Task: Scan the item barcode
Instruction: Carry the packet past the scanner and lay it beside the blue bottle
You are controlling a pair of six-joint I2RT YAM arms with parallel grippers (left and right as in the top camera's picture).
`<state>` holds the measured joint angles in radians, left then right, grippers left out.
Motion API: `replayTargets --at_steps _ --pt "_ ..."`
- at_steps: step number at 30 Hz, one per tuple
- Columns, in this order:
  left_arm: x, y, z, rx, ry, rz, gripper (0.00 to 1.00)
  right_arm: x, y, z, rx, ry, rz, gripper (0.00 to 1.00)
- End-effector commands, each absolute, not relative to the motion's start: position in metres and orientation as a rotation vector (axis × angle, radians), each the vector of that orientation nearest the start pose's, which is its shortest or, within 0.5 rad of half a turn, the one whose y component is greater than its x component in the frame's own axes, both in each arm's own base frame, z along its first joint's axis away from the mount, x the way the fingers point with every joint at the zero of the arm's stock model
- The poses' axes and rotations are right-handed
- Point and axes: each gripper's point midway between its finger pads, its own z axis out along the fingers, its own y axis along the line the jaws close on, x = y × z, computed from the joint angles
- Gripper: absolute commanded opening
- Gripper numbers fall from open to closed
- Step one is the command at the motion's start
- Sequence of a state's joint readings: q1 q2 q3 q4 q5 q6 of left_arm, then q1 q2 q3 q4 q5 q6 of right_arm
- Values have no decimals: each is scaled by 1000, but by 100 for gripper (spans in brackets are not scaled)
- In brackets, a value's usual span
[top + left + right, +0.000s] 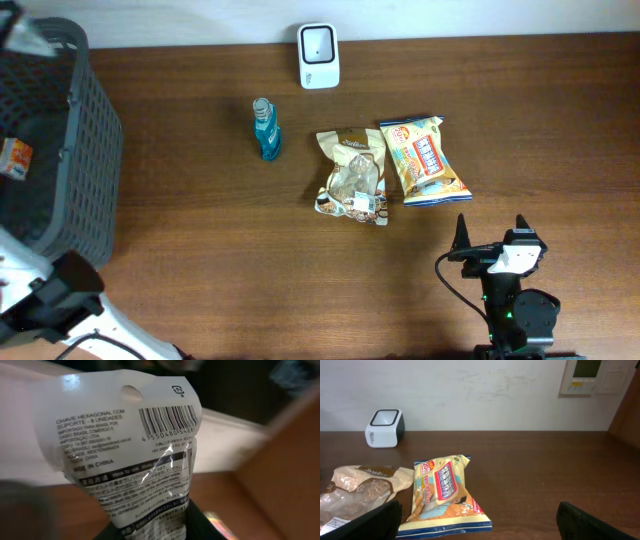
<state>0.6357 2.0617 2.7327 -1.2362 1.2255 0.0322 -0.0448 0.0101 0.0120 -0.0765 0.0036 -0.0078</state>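
White packet (125, 445) pinched in the left gripper (155, 527), barcode (167, 419) showing, guessing for the scanner (319, 55); right gripper (492, 228) wide open

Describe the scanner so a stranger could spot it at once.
On the brown table, look along the far edge. The scanner stands there alone: a white box with a black-framed window, unlike the teal bottle, tan bag and yellow bag.
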Motion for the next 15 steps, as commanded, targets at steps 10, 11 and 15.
replayTargets --at_steps 10,11,15 --pt "426 -83 439 334 2067 -1153 23 246 -12 155 33 1651 -48 98" --pt "426 -89 422 295 2163 -1086 21 246 -12 155 33 1651 -48 98" --pt "411 -101 367 225 2470 -797 21 246 -12 155 33 1651 -48 98"
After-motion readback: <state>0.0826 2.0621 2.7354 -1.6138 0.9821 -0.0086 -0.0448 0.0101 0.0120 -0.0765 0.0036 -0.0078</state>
